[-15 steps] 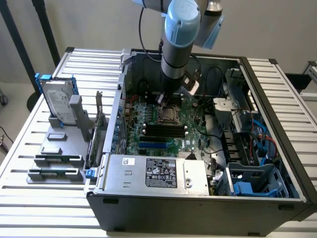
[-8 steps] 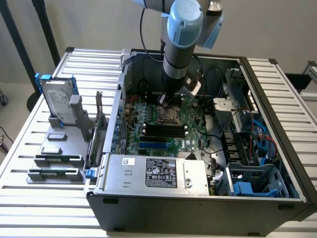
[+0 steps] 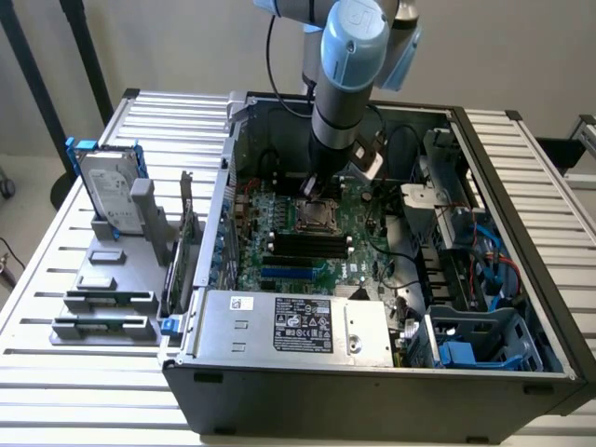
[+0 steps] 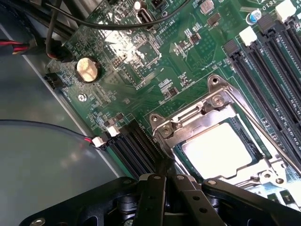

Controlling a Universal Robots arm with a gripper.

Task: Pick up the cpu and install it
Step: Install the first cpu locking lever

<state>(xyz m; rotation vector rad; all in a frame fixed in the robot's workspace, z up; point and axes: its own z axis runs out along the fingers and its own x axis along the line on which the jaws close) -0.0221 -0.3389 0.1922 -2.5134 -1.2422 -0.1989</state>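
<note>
Computer case (image 3: pixel 307 391): open black steel tower lying on its side on a slatted metal table (image 3: pixel 559 168); inside it are the motherboard, drive cages and blue cables at the exterior view's right.
Robot arm (image 3: pixel 346 65): grey tube with a pale blue joint cap, reaching straight down into the case above the socket.
Power supply (image 3: pixel 298 326): bare grey sheet-metal box with a printed label, along the case's near edge.
Parts holder (image 3: pixel 112 279): grey fixture on the table at the exterior view's left, carrying a hard drive (image 3: pixel 110 191) in a blue bracket and long narrow memory sticks.
Motherboard (image 4: pixel 141 70): glossy green board dense with small components, black memory slots (image 4: pixel 268 70) and a round silver coin cell (image 4: pixel 88 69).
CPU socket (image 4: pixel 197 115): bright stamped-steel frame with a hinged load plate and screws.
Gripper (image 4: pixel 164 165): black anodised linkage; its fingers meet at one narrow tip just beside the socket frame's corner, closed, with nothing seen between them.
cpu (image 4: pixel 218 150): lying flat inside the socket frame, its smooth metal top glaring white.
Handling, as a judgement: light, rigid and slippery on top, fragile underneath at the contacts; best taken by opposite thin edges and kept level, never pressed or slid sideways.
</note>
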